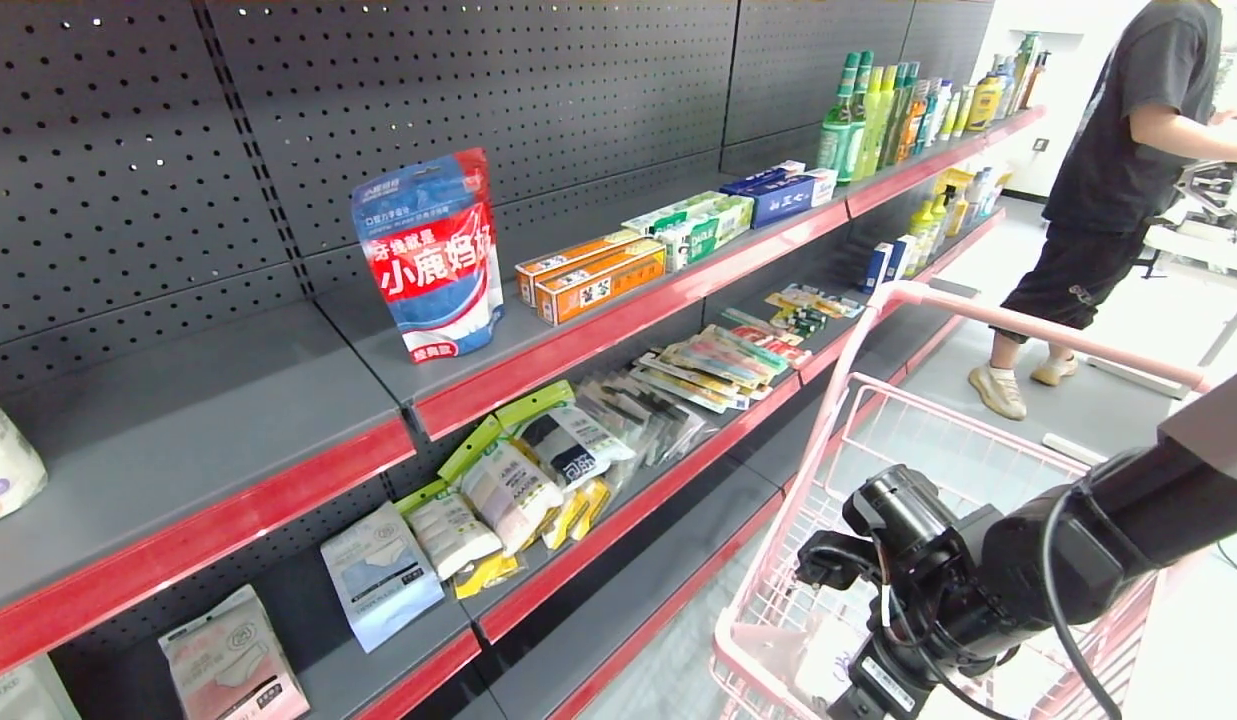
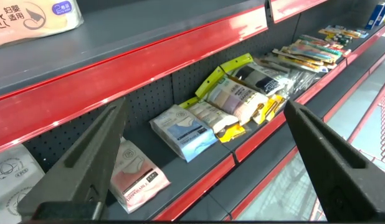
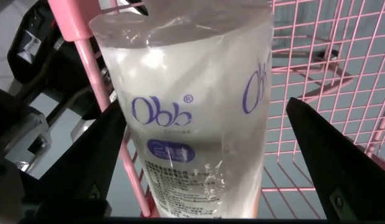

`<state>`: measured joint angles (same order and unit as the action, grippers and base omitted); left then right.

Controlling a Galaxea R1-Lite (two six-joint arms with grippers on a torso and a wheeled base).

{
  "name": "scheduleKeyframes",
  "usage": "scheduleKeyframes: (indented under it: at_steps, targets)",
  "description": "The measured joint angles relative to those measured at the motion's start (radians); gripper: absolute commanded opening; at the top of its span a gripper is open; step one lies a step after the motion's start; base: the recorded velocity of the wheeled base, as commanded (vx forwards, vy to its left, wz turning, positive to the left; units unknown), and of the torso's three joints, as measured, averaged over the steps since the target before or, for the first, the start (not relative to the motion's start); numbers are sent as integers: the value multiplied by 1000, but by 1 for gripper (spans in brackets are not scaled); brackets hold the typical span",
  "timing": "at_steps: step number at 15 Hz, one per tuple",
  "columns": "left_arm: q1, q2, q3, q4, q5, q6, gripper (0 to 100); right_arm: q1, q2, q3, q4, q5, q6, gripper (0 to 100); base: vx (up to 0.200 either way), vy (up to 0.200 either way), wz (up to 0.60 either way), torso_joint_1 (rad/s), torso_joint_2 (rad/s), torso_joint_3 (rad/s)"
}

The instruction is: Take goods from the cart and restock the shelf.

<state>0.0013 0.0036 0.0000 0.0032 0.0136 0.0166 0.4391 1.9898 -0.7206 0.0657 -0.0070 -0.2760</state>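
The right claw, spread apart, flanks a white wrapped pack in the pink cart; the left claw, also apart, faces the shelf.

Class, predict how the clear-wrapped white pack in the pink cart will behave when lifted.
The wrapped pack looks like soft white paper goods, so it is probably light and squashy. Its glossy, wrinkled film may slip. Its rounded shape could roll if laid down.

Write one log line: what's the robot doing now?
right gripper: open, astride wrapped pack in cart | left gripper: open, facing shelf
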Motion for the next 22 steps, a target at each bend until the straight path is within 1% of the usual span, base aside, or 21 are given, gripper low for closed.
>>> scheduleKeyframes:
  at_steps: [6, 12, 17, 22]
  targets:
    - [0, 0, 0, 0, 0, 0, 100, -29, 47, -25, -5, -3, -31, 100, 0, 0, 0, 0, 0, 0]
    - [0, 0, 0, 0, 0, 0, 100, -45, 107, -104, -7, -4, -103, 100, 0, 0, 0, 0, 0, 0]
    - [0, 0, 0, 0, 0, 0, 100, -73, 166, -115, -14, -11, -104, 100, 0, 0, 0, 0, 0, 0]
    - [0, 0, 0, 0, 0, 0, 100, -77, 198, -118, -51, -13, -104, 100, 0, 0, 0, 0, 0, 0]
